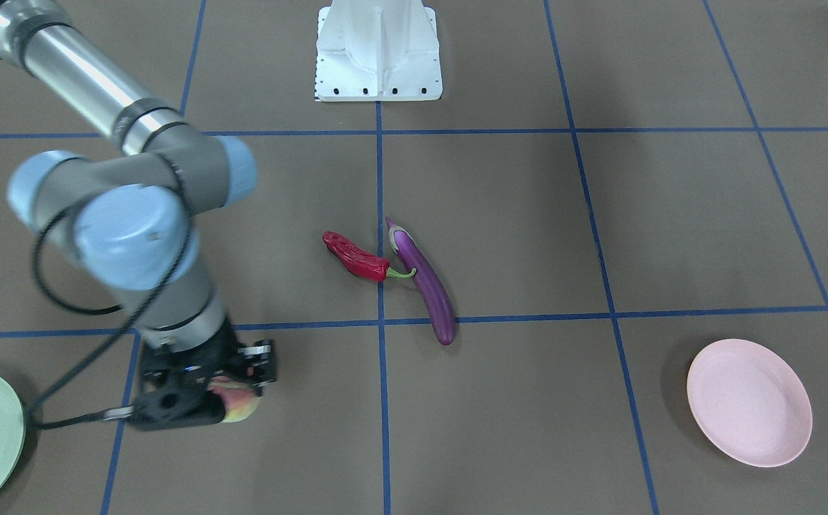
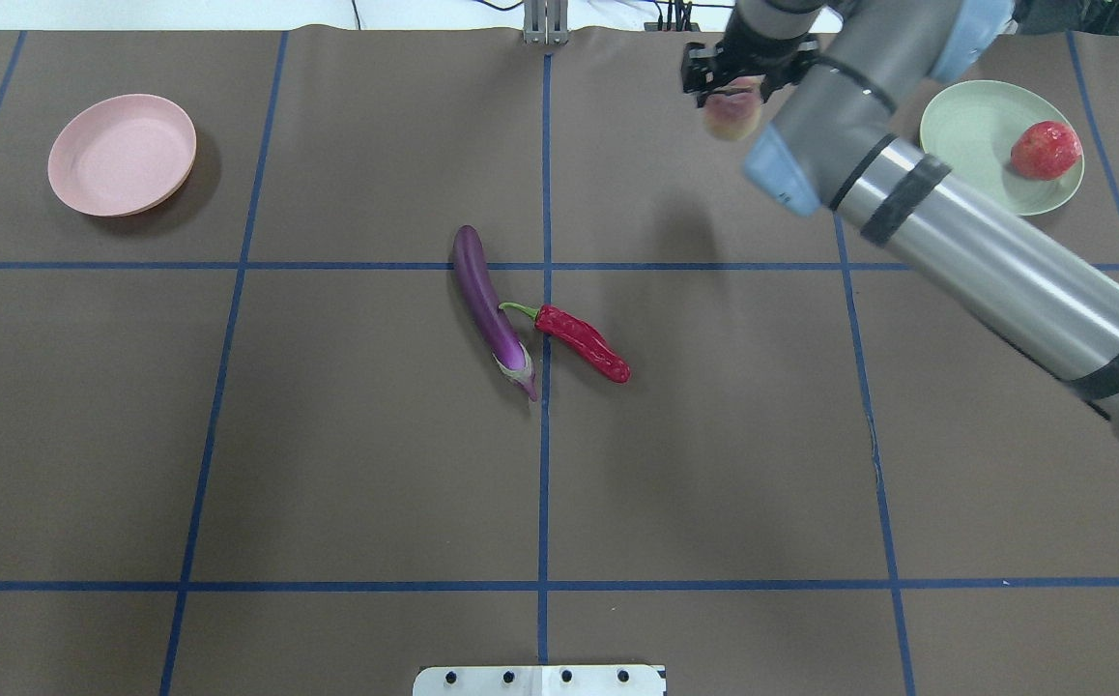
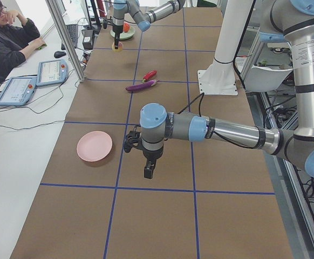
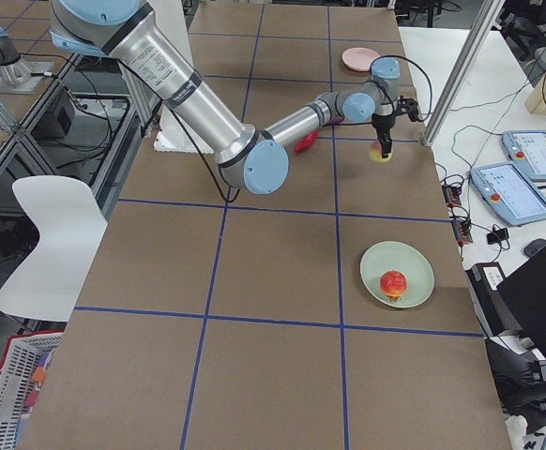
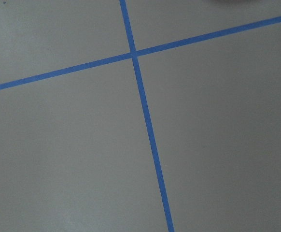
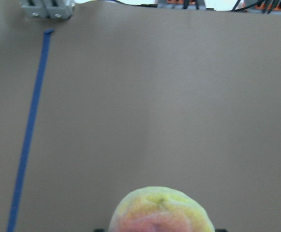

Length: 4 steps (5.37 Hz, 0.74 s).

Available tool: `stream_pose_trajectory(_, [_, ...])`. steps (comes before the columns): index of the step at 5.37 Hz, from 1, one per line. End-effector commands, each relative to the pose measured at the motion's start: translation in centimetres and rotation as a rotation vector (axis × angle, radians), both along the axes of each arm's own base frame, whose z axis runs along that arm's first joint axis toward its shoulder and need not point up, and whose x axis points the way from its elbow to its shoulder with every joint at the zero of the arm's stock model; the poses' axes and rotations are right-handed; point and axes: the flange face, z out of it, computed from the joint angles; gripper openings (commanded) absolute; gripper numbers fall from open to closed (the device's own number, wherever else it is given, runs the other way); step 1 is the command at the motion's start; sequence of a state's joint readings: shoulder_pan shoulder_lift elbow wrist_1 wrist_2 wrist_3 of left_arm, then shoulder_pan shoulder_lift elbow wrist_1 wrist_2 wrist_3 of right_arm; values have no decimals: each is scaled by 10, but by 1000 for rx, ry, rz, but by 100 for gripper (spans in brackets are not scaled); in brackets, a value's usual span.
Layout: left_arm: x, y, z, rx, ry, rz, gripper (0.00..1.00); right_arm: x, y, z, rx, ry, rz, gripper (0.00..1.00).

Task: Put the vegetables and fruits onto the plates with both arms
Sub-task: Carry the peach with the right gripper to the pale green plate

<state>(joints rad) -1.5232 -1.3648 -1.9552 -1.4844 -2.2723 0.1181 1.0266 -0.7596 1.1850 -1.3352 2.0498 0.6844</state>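
My right gripper (image 2: 731, 97) is shut on the yellow-green peach (image 2: 731, 116) and holds it above the table at the far right, left of the mint green plate (image 2: 965, 116). The peach fills the lower edge of the right wrist view (image 6: 162, 212). The red pomegranate-like ball (image 2: 1045, 150) lies on the green plate. The purple eggplant (image 2: 487, 307) and red chili (image 2: 584, 343) lie touching at the table's middle. The pink plate (image 2: 122, 153) is empty at the far left. My left gripper (image 3: 148, 172) shows only in the exterior left view, near the pink plate; I cannot tell if it is open or shut.
The white base block (image 2: 540, 680) stands at the near edge. Blue tape lines cross the brown table. An operator (image 3: 6, 38) sits beside the table with tablets (image 3: 16, 89). The left wrist view shows only bare table and tape.
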Motion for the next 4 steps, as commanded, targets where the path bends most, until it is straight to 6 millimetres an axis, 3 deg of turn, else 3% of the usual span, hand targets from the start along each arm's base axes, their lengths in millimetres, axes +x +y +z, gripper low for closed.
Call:
stream_pose_trajectory(1, [0,1,1,-3,1,0,100,122,-39,120,13,85,-70,0])
stream_pose_trajectory(2, [0,0,0,0,3,0,100,158,-29,210,43,70,-46,0])
stream_pose_trajectory(3, [0,0,-1,3,1,0,100,169,-23,279,43,19,-58,0])
stream_pose_trajectory(4, [0,-2,-1,7,-3,1,100,173,-18,294,22,20,-55,64])
